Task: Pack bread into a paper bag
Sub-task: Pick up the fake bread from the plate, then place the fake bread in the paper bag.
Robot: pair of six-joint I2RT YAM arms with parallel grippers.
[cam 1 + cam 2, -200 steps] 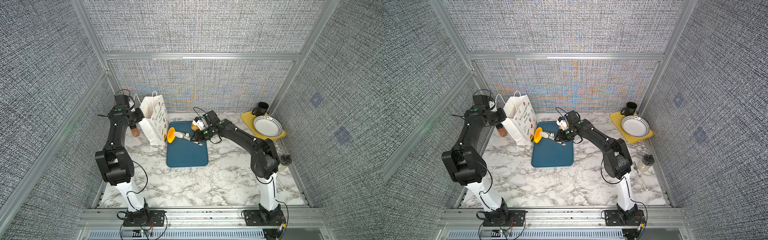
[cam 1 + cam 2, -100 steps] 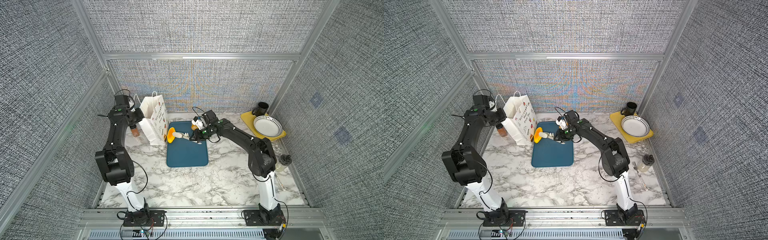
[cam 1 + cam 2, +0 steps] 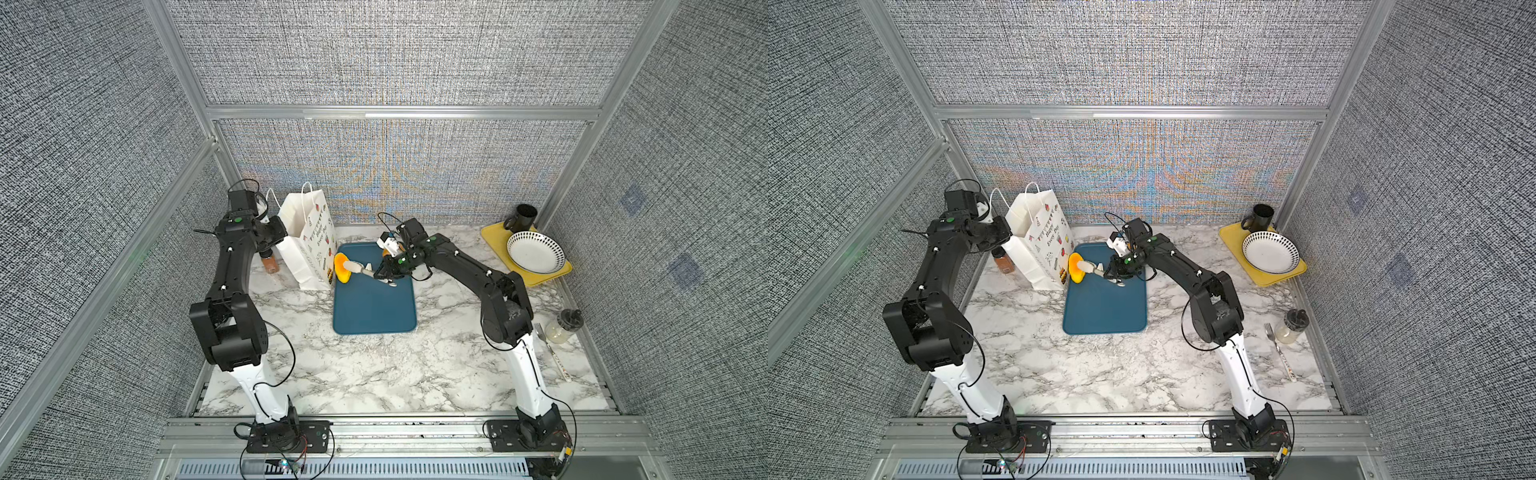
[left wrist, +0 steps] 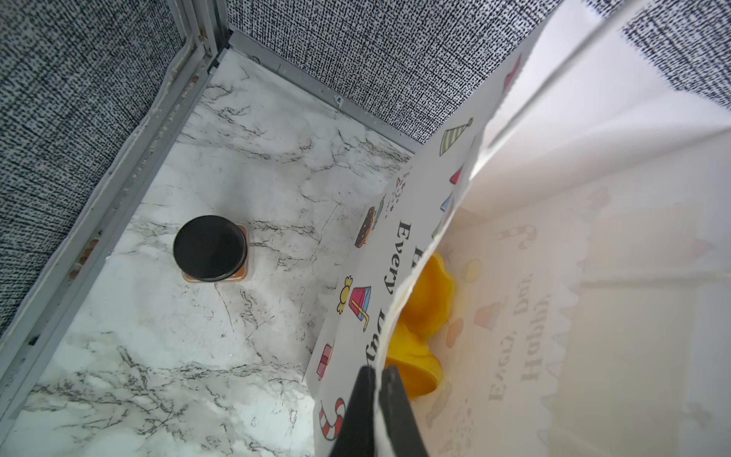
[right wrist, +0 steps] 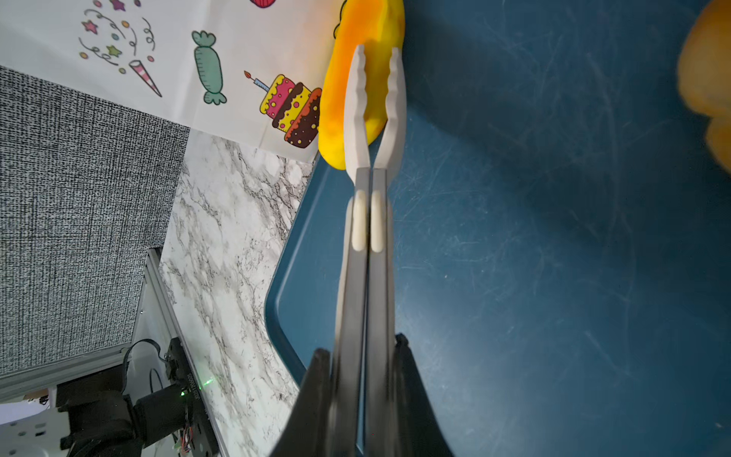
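1. Orange-yellow bun [image 3: 341,268] is sitting at the blue tray's [image 3: 374,307] upper-left corner, just beside the paper bag [image 3: 307,245], centre-left in both top views.
2. Tongs [image 5: 370,221] are pinching it; right tool [image 5: 362,346] is clenching the tongs.
3. Left tool [image 4: 378,372] is clamping the bag's rim; two yellow buns [image 4: 427,300] are lying inside.

2 overhead, 2 wrist close-ups sharing paper bag [image 4: 358,300]
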